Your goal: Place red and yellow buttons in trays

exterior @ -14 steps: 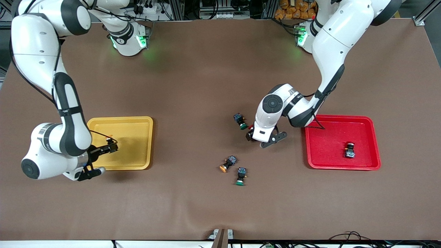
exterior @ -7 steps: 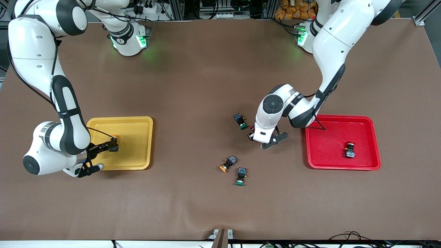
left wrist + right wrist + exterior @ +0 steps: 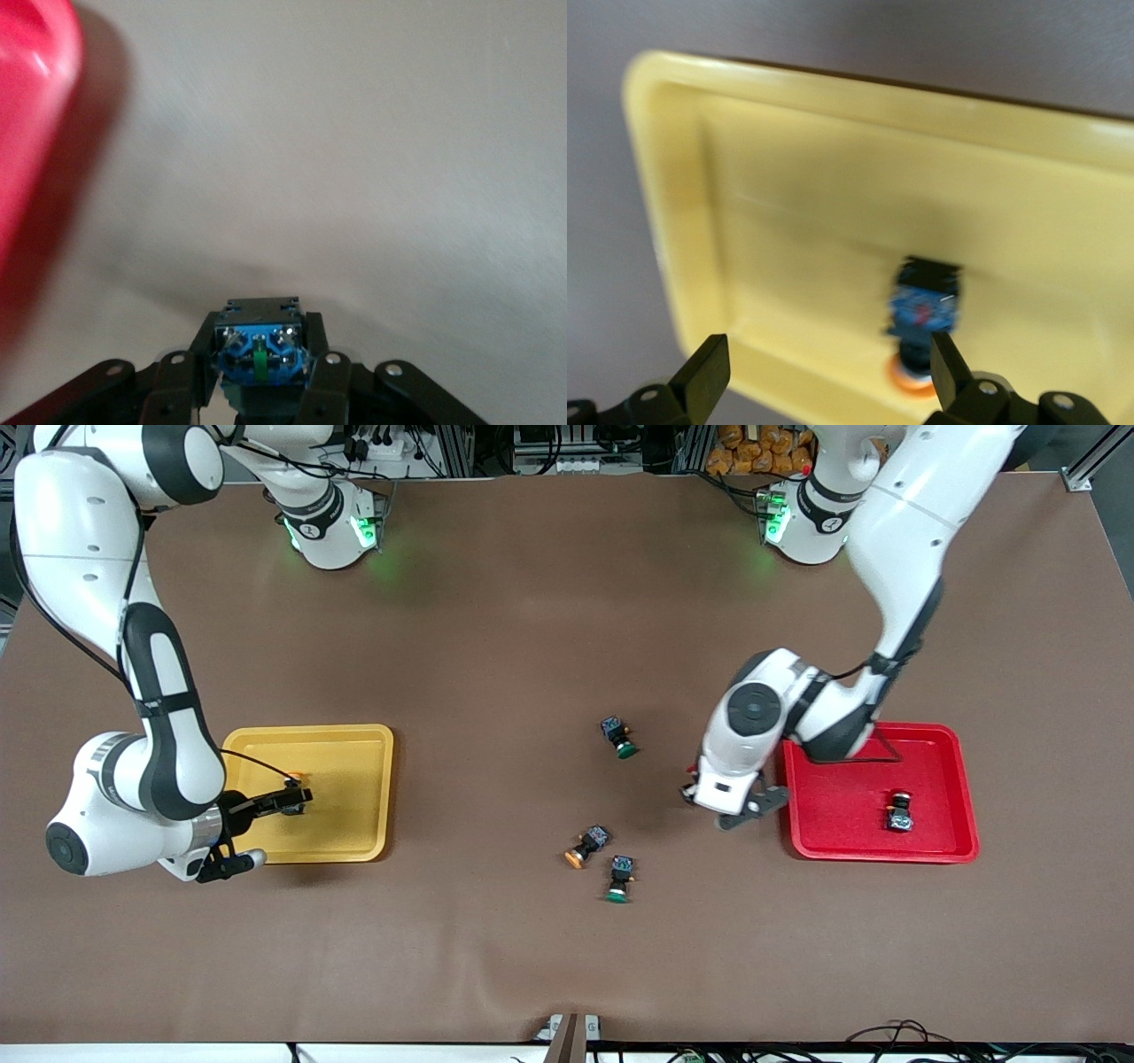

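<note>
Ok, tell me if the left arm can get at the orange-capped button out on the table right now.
Probably not yet. Nothing blocks the way to the orange-capped button, but the left gripper is shut on another button beside the red tray. A green-capped button also lies close by.

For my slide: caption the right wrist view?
Open right pincer over yellow tray, yellow-capped button lying inside.
</note>
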You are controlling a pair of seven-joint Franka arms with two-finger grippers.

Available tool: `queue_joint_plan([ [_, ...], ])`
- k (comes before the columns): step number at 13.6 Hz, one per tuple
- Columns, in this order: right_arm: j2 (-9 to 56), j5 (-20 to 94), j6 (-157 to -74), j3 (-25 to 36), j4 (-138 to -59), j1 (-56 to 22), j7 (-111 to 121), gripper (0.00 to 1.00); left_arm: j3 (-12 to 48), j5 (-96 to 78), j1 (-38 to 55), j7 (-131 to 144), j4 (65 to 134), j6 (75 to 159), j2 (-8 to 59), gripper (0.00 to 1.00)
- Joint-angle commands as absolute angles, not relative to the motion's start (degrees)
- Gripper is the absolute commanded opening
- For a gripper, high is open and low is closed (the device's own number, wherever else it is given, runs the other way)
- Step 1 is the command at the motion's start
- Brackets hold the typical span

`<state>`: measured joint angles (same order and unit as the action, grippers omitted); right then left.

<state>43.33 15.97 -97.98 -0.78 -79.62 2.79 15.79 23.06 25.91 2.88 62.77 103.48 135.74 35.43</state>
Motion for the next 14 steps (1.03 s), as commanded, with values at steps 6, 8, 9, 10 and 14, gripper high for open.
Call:
queue_joint_plan([
  [6, 42.89, 18.46, -95.54, -7.46, -69.53, -5.35, -20.88, 1.00, 23.82, 27.16, -9.66, 38.96, 107.23, 135.00, 32.34, 0.00],
  [8, 43.68, 18.54, -98.41, -7.56, -67.07, -8.42, -29.06, 1.00, 23.82, 27.16, -12.64, 33.16, 107.23, 135.09, 32.43, 0.00],
  [9, 43.68, 18.54, -101.40, -7.56, -67.06, -9.92, -32.66, 1.00, 23.82, 27.16, -13.96, 30.61, 107.14, 135.09, 32.69, 0.00],
  [10, 43.77, 18.46, -103.69, -7.56, -66.97, -11.85, -35.57, 1.00, 23.82, 27.25, -14.93, 28.93, 107.05, 135.17, 32.96, 0.00],
  [14, 45.08, 18.54, -114.49, -7.56, -66.88, -17.21, -45.85, 1.00, 23.56, 27.25, -17.22, 21.99, 106.17, 135.79, 34.98, 0.00],
])
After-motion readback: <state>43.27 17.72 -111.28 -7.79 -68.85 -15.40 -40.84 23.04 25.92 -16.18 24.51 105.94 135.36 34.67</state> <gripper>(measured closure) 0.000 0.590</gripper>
